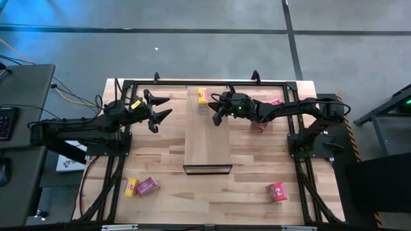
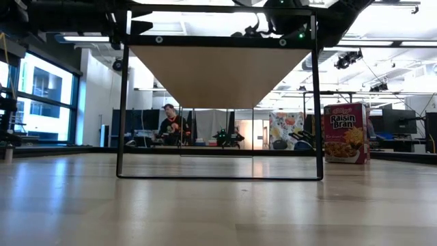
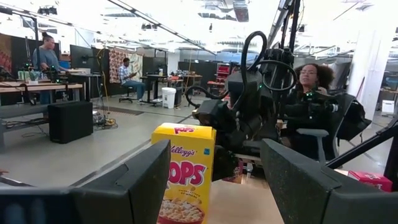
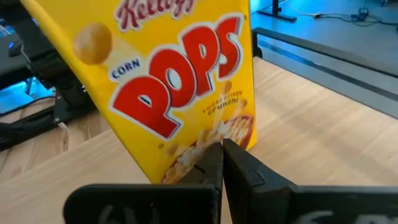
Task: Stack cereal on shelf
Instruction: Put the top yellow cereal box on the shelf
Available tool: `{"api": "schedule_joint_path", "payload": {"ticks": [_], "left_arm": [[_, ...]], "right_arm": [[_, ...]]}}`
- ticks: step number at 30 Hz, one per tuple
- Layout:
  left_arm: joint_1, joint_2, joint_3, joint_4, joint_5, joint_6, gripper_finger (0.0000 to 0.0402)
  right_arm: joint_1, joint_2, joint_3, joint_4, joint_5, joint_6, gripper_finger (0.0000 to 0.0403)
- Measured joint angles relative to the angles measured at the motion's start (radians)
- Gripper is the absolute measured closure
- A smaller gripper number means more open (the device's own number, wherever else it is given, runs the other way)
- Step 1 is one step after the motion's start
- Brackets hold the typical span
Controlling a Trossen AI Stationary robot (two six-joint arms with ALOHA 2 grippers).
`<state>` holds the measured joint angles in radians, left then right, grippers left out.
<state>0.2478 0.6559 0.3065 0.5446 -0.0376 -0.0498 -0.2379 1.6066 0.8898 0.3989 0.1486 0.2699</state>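
Cereal is scattered: one yellow Corn Pops box stands on the shelf at its far end, by the table's far edge. The right tool, its fingers pressed together and holding nothing, hovers over the shelf just beside that box. The left tool, fingers spread wide and empty, hangs over the table left of the shelf, facing the box. A second yellow box and a pink box lie near the near left corner. A red box sits toward the near right corner, and another pink box lies near the far right corner.
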Motion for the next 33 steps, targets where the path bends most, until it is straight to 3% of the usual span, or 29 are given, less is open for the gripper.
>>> {"api": "schedule_joint_path", "payload": {"ticks": [33], "left_arm": [[0.0,0.0,0.0,-0.001,0.0,0.0,0.0161]], "right_arm": [[0.035,-0.005,0.014,-0.053,0.042,0.021,0.0403]]}}
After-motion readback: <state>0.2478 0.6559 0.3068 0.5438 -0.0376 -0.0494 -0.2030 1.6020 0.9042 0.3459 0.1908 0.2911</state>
